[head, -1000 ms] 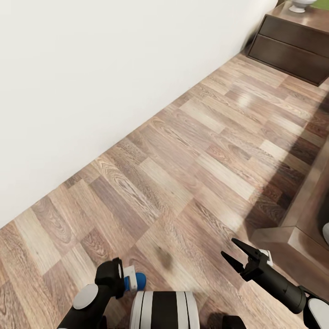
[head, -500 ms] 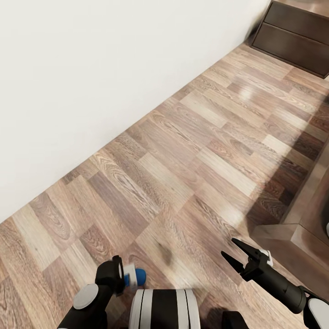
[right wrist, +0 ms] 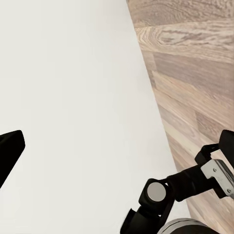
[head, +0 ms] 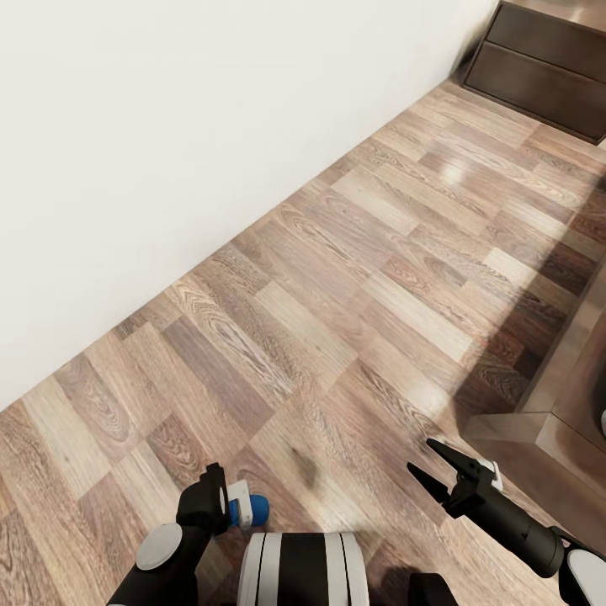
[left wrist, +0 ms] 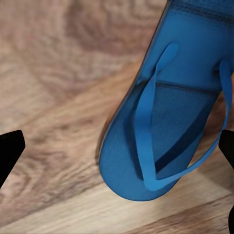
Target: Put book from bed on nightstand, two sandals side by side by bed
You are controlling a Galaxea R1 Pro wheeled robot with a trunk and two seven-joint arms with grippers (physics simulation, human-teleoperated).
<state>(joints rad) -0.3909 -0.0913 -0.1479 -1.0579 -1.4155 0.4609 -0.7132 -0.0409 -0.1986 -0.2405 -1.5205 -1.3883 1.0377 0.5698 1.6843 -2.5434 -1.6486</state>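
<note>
Both pincers spread: left pincer above sandal, right pincer beside bed corner.

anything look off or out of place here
Nothing looks damaged or spilled. One blue sandal lies alone on the wood floor under the open left tool, with no second sandal beside it.

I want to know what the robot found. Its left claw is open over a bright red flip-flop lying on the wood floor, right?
Almost. The flip-flop is bright blue with blue straps, not red; the left wrist view shows it. The rest holds: it lies on the striped brown wood-plank floor, with the left claw open above it.
</note>
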